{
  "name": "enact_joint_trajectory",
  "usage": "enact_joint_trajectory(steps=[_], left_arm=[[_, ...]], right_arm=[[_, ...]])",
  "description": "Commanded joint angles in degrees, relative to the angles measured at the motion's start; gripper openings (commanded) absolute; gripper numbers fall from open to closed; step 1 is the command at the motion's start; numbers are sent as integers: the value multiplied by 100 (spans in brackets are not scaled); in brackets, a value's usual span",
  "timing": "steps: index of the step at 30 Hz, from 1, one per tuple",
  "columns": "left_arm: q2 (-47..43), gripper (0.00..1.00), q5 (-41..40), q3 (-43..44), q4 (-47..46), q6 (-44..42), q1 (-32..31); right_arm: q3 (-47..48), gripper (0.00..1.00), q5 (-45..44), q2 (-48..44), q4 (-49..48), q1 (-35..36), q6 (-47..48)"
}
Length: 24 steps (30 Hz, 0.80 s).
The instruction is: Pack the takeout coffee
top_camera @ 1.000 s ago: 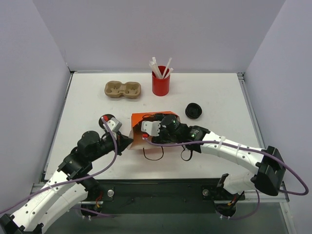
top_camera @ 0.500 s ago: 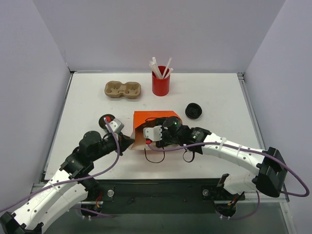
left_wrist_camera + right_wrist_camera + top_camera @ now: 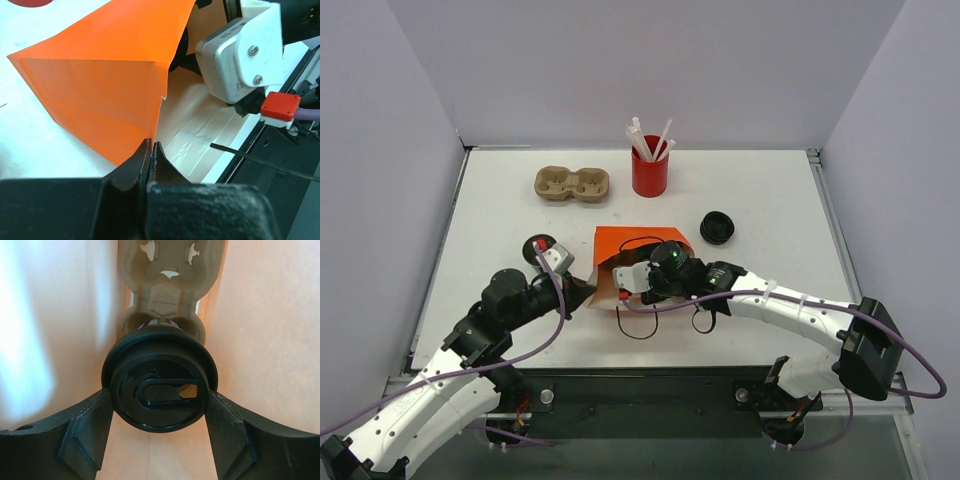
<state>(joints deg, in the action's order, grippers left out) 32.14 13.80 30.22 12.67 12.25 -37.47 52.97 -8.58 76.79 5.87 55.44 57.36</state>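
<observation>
The orange paper bag lies on its side in the middle of the table. My left gripper is shut on the bag's edge at its mouth. My right arm's wrist reaches into that mouth; its fingers are hidden there in the top view. Inside the bag, my right gripper is shut on a takeout coffee cup with a black lid, one finger on each side of the lid. The cup sits at the near end of a tan carrier inside the bag. A second dark cup stands on the table right of the bag.
A tan two-hole cup carrier lies at the back left. A red cup of white straws stands behind the bag. One of the bag's black handle loops trails toward the table's near edge. White walls close off the table's sides and back.
My right gripper has stayed about where it was in the bag with the cup. The bag's orange upper side has stayed about as it was. The left gripper has kept its grip.
</observation>
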Motion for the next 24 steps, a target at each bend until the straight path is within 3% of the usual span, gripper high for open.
enact_joint_trajectory(steps=[1,24], left_arm=[[-85,0,105,177,-124,14,-23],[12,0,149,301,166,23,-14]], right_arm=[[20,37,-206,169,134,-68,143],[-164,35,-513,644,-920,-147,-41]])
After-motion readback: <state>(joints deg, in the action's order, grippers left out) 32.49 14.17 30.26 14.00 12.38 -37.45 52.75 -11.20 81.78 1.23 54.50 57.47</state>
